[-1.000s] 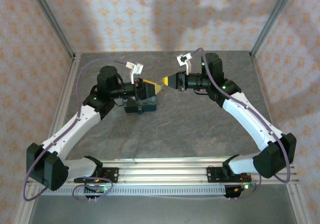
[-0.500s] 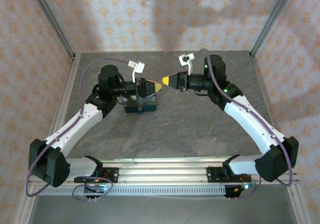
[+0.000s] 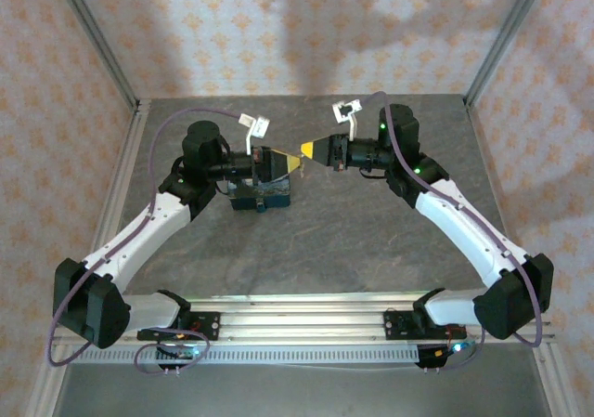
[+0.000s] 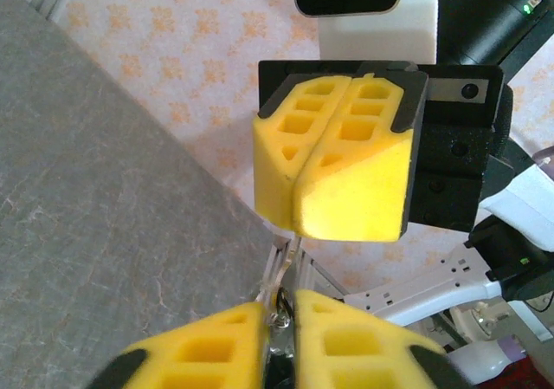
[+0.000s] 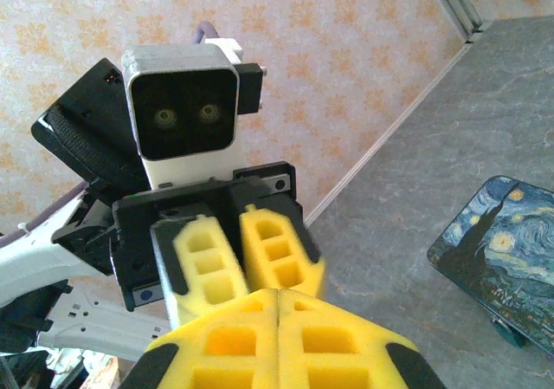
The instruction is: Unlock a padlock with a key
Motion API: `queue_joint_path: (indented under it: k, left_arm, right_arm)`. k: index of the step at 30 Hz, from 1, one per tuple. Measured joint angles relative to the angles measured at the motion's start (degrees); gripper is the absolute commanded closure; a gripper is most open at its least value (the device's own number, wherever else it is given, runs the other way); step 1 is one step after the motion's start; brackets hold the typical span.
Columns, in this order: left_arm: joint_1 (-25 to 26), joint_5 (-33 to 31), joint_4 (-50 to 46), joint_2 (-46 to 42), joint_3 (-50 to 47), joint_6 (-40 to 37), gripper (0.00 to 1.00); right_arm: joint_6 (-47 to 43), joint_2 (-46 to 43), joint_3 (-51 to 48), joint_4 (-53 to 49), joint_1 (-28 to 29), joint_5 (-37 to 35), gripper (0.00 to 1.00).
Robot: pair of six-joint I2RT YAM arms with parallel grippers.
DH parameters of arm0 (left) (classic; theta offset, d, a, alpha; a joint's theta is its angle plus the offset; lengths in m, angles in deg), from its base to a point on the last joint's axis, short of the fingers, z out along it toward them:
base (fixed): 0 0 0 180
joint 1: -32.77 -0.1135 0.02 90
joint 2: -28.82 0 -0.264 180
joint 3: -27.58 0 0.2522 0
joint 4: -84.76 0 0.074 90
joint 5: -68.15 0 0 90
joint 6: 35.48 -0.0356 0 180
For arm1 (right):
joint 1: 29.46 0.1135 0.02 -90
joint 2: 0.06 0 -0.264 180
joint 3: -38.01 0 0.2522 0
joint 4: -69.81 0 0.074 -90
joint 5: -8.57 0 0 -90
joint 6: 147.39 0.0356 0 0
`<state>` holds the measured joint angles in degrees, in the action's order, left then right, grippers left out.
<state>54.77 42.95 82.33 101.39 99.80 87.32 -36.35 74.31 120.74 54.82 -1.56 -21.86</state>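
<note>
The right gripper is pressing its yellow pads flush together and pointing at the left gripper just beyond, whose fingers are standing nearly closed. A swirl-painted blue box is lying on the grey worktop.

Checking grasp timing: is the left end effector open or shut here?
Shut: the left end effector pinches a thin silvery metal piece between its yellow fingers. What that piece is, cannot tell.
</note>
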Motion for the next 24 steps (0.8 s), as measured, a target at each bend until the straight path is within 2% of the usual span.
queue_joint_path:
  k: [8,12,14,24]
  left_arm:
    - [0.0,0.3,-5.1,0.0,2.0,-4.2,1.0]
    - [0.0,-0.3,-9.1,0.0,3.5,-7.3,1.0]
    - [0.0,-0.8,-10.6,-0.1,3.9,-8.7,1.0]
    - [0.0,-0.9,-13.3,-0.2,4.4,-10.8,1.0]
  right_arm:
    - [1.0,0.0,-1.1,1.8,0.0,-0.1,1.0]
    - [2.1,-0.1,-1.7,2.2,0.0,-1.2,0.47]
    - [3.0,-0.2,-2.0,2.1,-0.2,-2.2,0.4]
    - [6.7,-0.5,-3.2,3.0,-0.9,-2.6,0.41]
